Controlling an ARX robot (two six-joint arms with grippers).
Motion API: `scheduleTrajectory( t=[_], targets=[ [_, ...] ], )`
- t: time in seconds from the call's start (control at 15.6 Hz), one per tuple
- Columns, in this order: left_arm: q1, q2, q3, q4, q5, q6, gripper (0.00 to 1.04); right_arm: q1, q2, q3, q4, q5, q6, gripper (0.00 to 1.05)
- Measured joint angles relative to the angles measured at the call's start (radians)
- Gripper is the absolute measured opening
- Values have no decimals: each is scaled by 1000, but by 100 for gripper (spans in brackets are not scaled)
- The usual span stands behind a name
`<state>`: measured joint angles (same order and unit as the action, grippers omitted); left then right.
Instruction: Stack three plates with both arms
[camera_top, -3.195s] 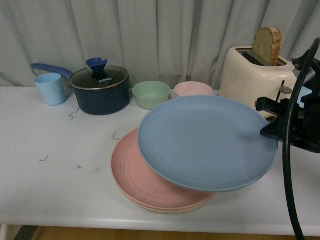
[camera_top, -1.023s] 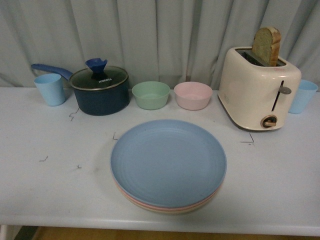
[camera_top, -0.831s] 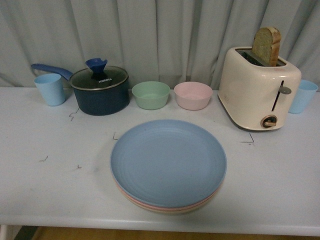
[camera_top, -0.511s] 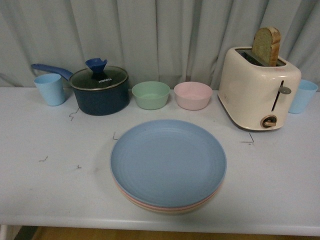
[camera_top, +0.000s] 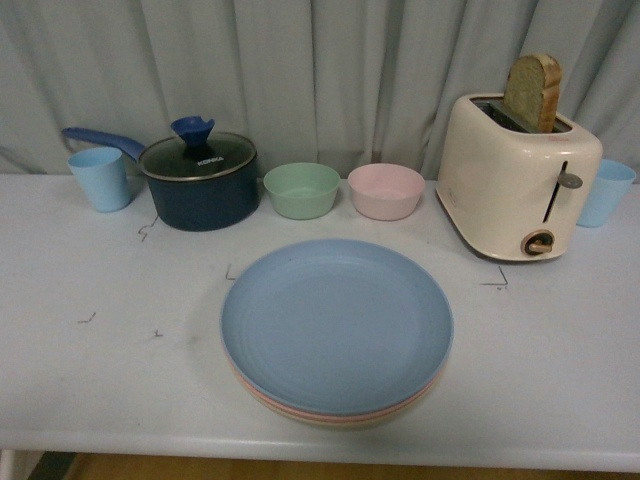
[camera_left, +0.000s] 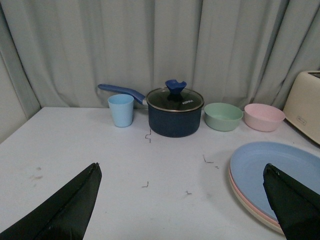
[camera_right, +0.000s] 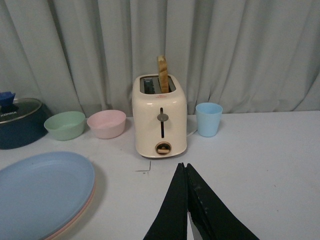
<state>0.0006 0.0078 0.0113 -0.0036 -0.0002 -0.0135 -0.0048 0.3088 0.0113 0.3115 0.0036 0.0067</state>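
The blue plate (camera_top: 336, 322) lies on top of the stack at the table's front middle. The pink plate's rim (camera_top: 262, 398) and the beige plate's rim (camera_top: 345, 422) show under it. No arm is in the front view. In the left wrist view my left gripper (camera_left: 182, 172) is open and empty above the table, left of the stack (camera_left: 272, 172). In the right wrist view my right gripper (camera_right: 183, 166) is shut and empty, right of the stack (camera_right: 42, 190) and in front of the toaster.
Along the back stand a light blue cup (camera_top: 101, 177), a dark lidded pot (camera_top: 199, 178), a green bowl (camera_top: 302, 188), a pink bowl (camera_top: 386, 190), a cream toaster with bread (camera_top: 515, 172) and another blue cup (camera_top: 604, 192). Curtains hang behind the white table (camera_top: 100, 350).
The right arm, which held the blue plate tilted over the pink plate 3.2 s ago, has left the front view. The blue plate now lies flat on the stack. Nothing on the table moved in the last second.
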Motion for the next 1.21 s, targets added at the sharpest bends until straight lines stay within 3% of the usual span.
scheduleTrajectory(
  t=[0.45,0.51,0.7,1.21],
  targets=[
    [0,0,0,0,0,0,98,0,-132,0,-134,0,0,2],
    [0,0,0,0,0,0,98,0,-267,0,-319,-3,0,2],
    [0,0,0,1,0,0,98,0,-305,0,-315,-3,-1,2],
    [0,0,0,0,0,0,98,0,-305,0,-315,-3,-1,74]
  ],
)
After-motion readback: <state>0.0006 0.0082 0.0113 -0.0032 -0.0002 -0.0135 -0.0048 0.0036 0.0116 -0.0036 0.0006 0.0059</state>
